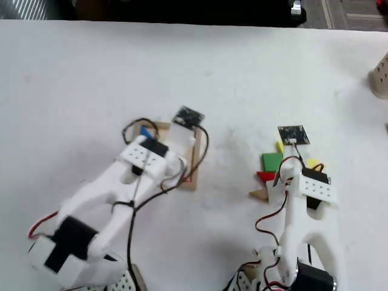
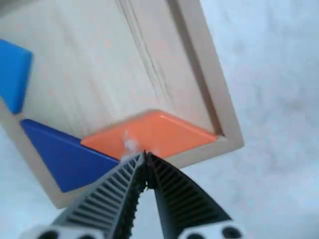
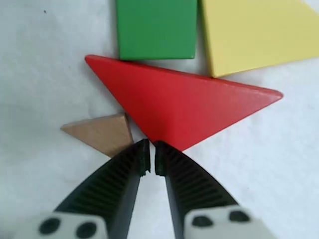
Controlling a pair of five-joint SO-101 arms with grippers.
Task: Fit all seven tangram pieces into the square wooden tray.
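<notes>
The square wooden tray (image 1: 195,162) lies under my left arm. Inside the tray (image 2: 209,74) an orange parallelogram (image 2: 149,132) sits in one corner, a dark blue triangle (image 2: 62,154) lies beside it, and a lighter blue piece (image 2: 15,72) rests farther along the rim. My left gripper (image 2: 146,158) is shut and empty, its tips just above the orange piece's edge. My right gripper (image 3: 151,152) is also shut and empty, at the blunt corner of a red triangle (image 3: 179,107). A small tan triangle (image 3: 102,132), a green square (image 3: 155,27) and a yellow triangle (image 3: 249,32) lie around it.
In the high view the loose pieces cluster right of the tray: green square (image 1: 271,161), red triangle (image 1: 265,176), tan triangle (image 1: 259,194). A pale perforated object (image 1: 380,76) stands at the table's far right edge. Cables loop around both arms.
</notes>
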